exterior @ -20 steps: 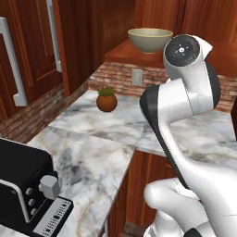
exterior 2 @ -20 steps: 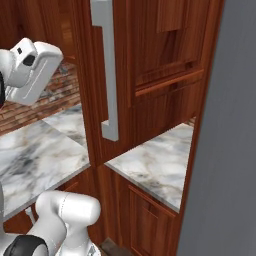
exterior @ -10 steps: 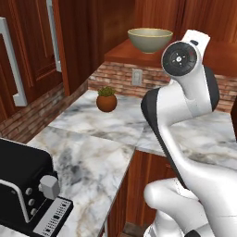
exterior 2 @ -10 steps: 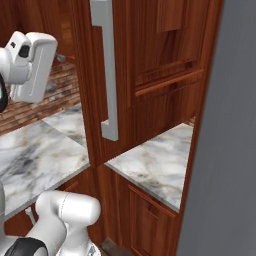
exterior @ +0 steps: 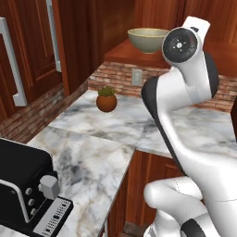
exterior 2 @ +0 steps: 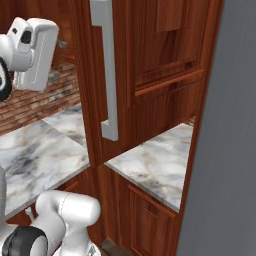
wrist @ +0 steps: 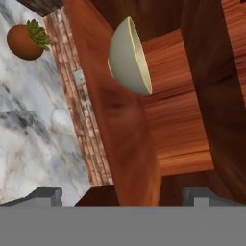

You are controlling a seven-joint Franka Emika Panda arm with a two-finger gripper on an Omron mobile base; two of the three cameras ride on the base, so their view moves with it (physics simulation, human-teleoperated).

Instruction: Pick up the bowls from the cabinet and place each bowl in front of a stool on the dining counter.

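The claw [wrist: 122, 196] stands with its tips wide apart and nothing between them, pointed into the open cabinet [wrist: 192, 72]. In the hand view the bowl [wrist: 129, 55] lies ahead at about twelve o'clock, well apart from the tips, resting on the shelf board [wrist: 173, 120]. It looks like stiff glazed ceramic: fairly heavy, slick and breakable. Pinching the thin rim, one tip inside and one outside, seems the surest hold. A potted plant [wrist: 26, 41] sits on the counter [wrist: 29, 129] at ten o'clock.

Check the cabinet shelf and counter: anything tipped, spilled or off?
Nothing stands out. The bowl sits upright on the cabinet shelf, the plant pot upright on the marble counter. No spills. The open claw holds nothing.
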